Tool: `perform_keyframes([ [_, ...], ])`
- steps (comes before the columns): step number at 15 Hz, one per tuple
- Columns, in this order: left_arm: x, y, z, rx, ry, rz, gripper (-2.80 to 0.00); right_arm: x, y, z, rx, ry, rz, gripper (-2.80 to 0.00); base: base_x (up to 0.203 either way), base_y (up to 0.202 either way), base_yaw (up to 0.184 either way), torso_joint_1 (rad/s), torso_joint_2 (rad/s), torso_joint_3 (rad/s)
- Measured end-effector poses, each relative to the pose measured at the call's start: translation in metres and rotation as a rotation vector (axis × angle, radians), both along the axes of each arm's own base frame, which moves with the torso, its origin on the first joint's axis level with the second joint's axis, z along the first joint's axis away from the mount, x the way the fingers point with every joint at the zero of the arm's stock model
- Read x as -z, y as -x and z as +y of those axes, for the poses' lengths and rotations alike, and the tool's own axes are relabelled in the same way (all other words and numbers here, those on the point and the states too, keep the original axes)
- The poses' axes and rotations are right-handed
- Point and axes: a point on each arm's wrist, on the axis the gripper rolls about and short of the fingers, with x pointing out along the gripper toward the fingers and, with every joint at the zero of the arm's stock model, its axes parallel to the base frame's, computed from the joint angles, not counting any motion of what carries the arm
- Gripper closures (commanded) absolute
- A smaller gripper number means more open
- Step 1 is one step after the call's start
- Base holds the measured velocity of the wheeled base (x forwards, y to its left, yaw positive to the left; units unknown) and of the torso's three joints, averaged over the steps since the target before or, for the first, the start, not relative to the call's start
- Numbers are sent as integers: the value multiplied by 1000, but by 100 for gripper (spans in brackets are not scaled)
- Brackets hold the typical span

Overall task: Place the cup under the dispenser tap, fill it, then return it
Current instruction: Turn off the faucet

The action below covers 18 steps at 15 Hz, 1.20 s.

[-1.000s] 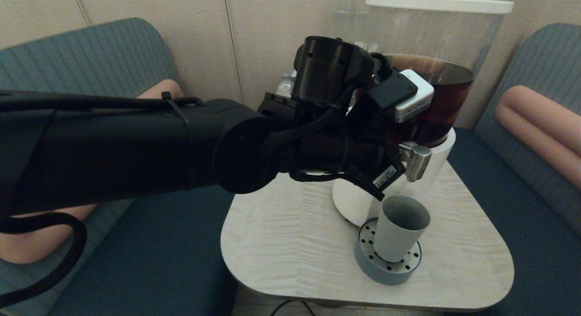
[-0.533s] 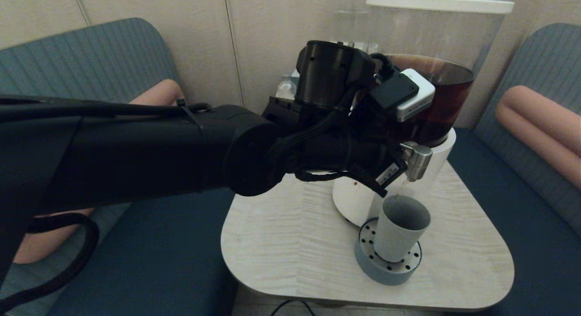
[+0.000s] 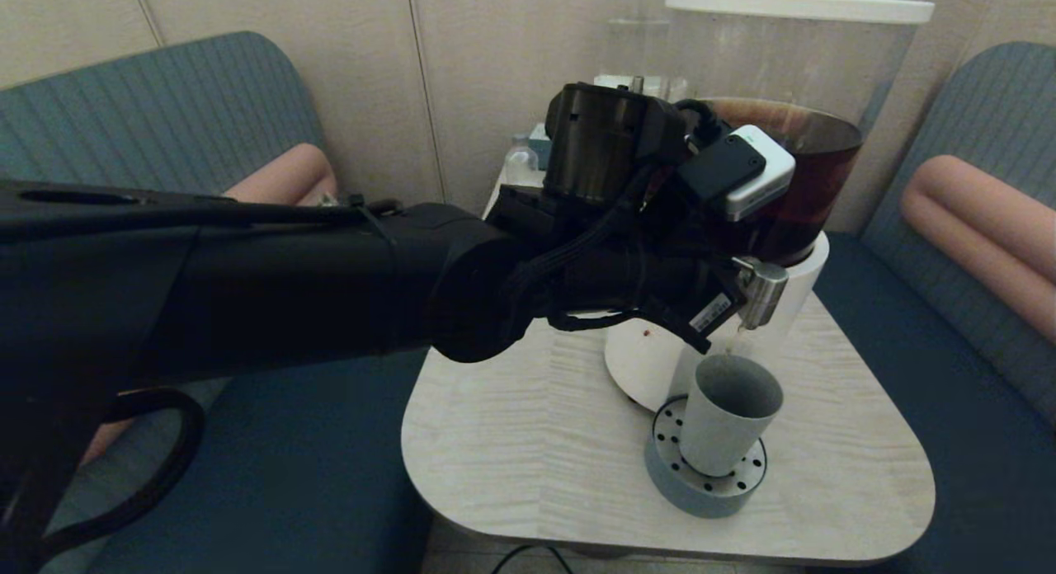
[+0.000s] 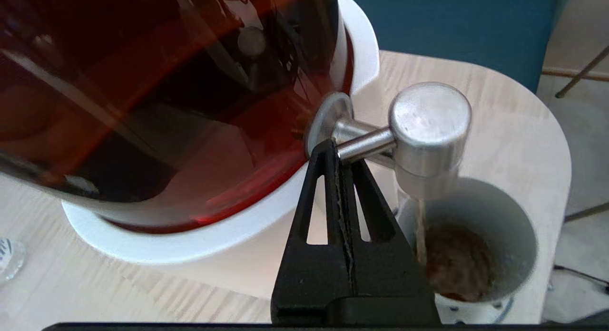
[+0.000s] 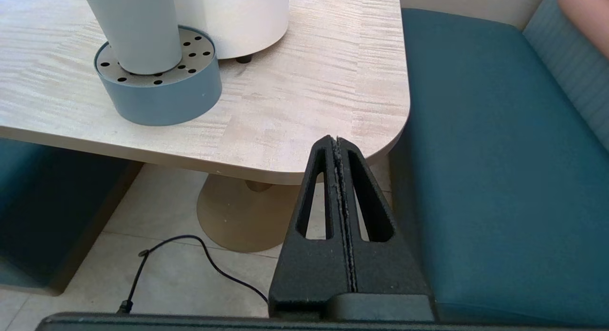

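Observation:
The grey-blue cup stands upright on the round drip tray, directly below the steel dispenser tap. In the left wrist view a thin stream runs from the tap into the cup, which holds some brown liquid. My left gripper is shut, with its tip against the tap's horizontal steel rod, close to the tank wall. My right gripper is shut and empty, low beside the table's front corner.
The dark-liquid tank stands on a white base at the back of the small wooden table. A second clear dispenser stands behind. Blue bench seats flank the table. A black cable lies on the floor.
My left arm has shifted a little to the right, towards the tap. The cup and drip tray have not moved.

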Motion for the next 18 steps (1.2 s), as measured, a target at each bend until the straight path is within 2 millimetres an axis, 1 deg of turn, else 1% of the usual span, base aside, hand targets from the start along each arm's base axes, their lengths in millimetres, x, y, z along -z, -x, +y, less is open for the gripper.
perform_keyframes([
  [4, -4, -5, -6, 8, 42, -41, 0, 0, 0, 0, 0, 0, 0, 0, 0, 0, 0, 0, 0, 0],
  [10, -2, -10, -12, 14, 77, -68, 0, 0, 0, 0, 0, -1, 0, 0, 0, 0, 0, 0, 0, 0],
  [15, 2, -9, -12, 12, 70, -56, 0, 0, 0, 0, 0, 0, 0, 0, 0, 0, 0, 0, 0, 0],
  [18, 5, -7, -6, 4, 64, -41, 0, 0, 0, 0, 0, 0, 0, 0, 0, 0, 0, 0, 0, 0],
])
